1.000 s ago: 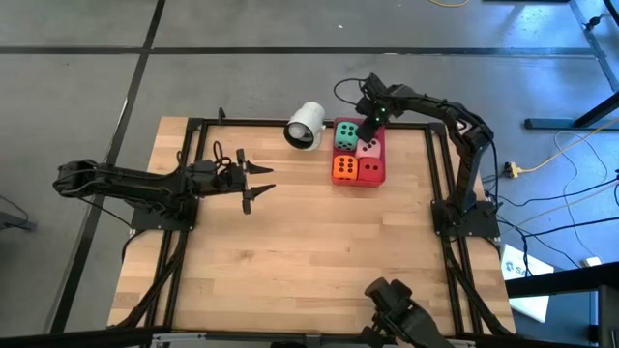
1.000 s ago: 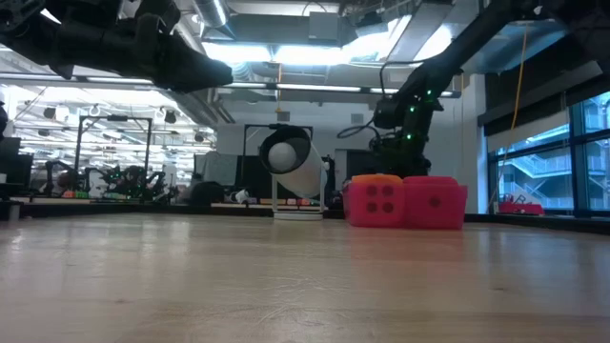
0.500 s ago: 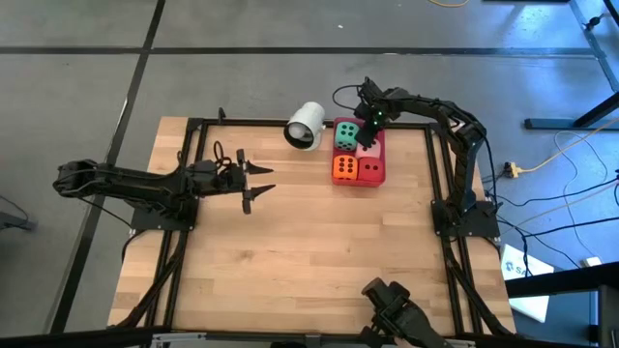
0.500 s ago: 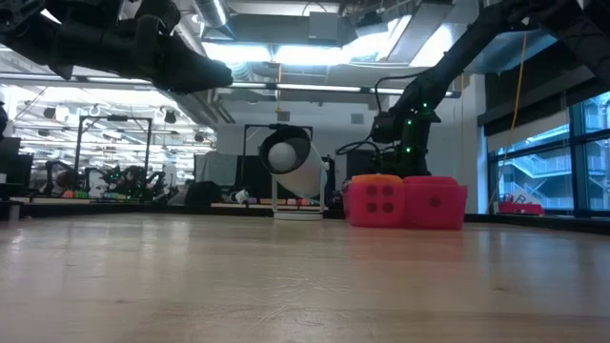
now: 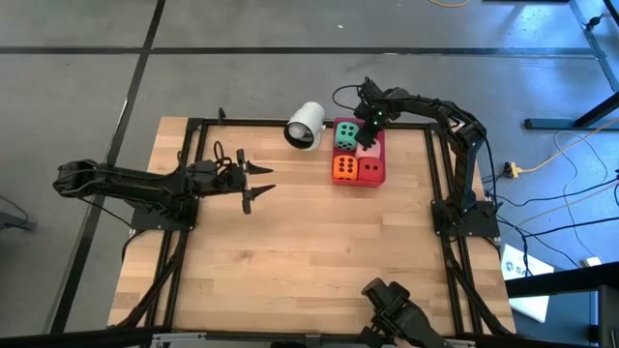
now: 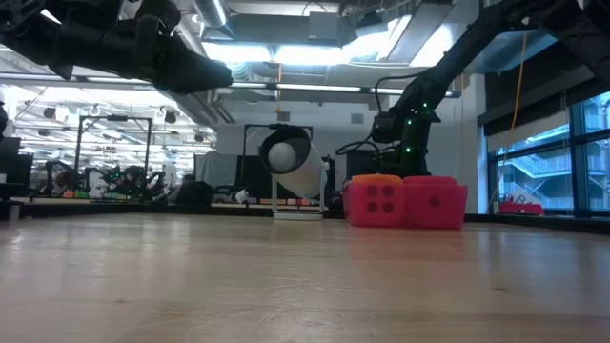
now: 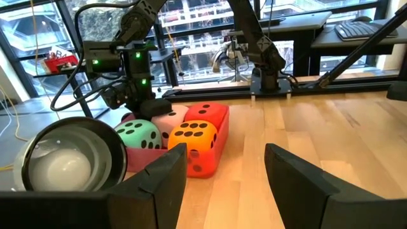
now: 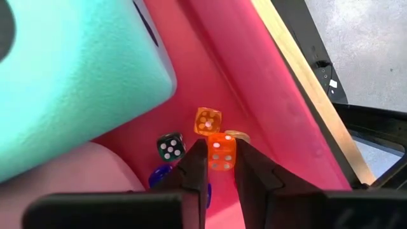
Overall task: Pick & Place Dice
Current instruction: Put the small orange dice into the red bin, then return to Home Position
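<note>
My right tool (image 8: 221,166) is clenching a small orange die (image 8: 221,152) between its fingertips, down inside the red tray (image 8: 254,83) at the worktop's (image 5: 309,261) one o'clock edge. A paler orange die (image 8: 208,121) and a small black die (image 8: 170,146) are lying just beyond it, beside the big green die (image 5: 345,133). The pink die (image 5: 368,148), big orange die (image 5: 343,168) and red die (image 5: 370,170) are filling the rest of the tray. A white lamp (image 5: 306,126) is standing on its base at the tray's nine o'clock. My left tool (image 5: 253,184) is hovering released toward the worktop's nine o'clock.

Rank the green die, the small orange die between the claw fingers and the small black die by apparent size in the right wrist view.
1. Green die, largest by far.
2. Small orange die in the right claw.
3. Small black die, only slightly smaller; it lies farther off, so unsure.
</note>
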Controlling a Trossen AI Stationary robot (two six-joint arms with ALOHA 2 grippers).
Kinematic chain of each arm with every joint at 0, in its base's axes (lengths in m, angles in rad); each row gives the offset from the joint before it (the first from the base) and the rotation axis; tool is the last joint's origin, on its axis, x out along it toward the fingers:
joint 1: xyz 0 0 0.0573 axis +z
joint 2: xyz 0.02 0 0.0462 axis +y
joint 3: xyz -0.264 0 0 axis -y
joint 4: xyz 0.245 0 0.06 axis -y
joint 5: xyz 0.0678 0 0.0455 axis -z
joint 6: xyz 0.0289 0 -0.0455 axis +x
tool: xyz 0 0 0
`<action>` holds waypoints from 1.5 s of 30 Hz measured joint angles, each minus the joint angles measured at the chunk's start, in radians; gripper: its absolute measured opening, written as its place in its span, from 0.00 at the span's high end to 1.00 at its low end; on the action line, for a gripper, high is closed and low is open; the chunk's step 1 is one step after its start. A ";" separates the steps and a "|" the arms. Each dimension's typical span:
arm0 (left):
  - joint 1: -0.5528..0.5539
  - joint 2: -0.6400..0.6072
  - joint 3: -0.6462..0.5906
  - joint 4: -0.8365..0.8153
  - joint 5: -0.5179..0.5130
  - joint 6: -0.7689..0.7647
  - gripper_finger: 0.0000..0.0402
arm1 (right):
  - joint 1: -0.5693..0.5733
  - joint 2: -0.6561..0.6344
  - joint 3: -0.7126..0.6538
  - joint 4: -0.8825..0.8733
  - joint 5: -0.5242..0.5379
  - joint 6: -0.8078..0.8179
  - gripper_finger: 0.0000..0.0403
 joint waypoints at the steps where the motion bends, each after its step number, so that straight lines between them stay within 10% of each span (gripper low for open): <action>1: 0.000 0.000 0.000 0.000 0.000 0.000 0.49 | 0.000 0.000 0.000 0.000 0.000 0.000 0.86; 45: 0.000 0.000 0.000 -0.003 -0.001 -0.029 0.49 | 0.000 0.000 0.164 -0.223 -0.011 0.032 0.48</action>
